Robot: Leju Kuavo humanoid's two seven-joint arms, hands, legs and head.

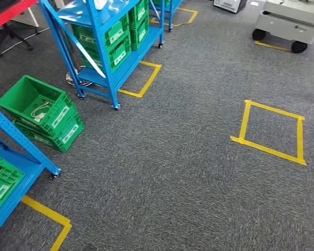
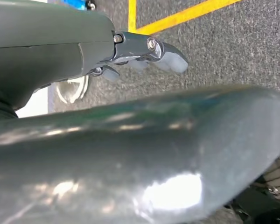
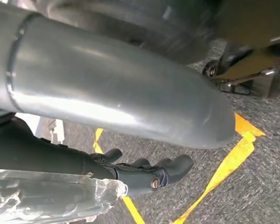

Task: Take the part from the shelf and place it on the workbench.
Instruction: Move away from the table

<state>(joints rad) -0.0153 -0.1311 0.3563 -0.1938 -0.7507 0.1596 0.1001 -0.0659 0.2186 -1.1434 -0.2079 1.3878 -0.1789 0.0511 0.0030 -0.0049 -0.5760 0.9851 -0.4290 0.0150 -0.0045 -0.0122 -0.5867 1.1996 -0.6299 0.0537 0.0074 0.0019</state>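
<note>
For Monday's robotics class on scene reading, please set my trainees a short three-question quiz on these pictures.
1. Multiple choice: the shelf frame is A red, B blue, C white.
2. True or false: the stacked green crates sit on that shelf.
3. Fill in: the tape square on the carpet is ____ in colour.
Key: 1 B; 2 true; 3 yellow.

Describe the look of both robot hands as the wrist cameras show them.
The left robot hand has a thick glossy grey thumb, a grey cover, and metal-grey fingers with visible screws and pale tips. The right robot hand has the same glossy grey thumb, with darker, near-black fingers and a brass-coloured screw.
</note>
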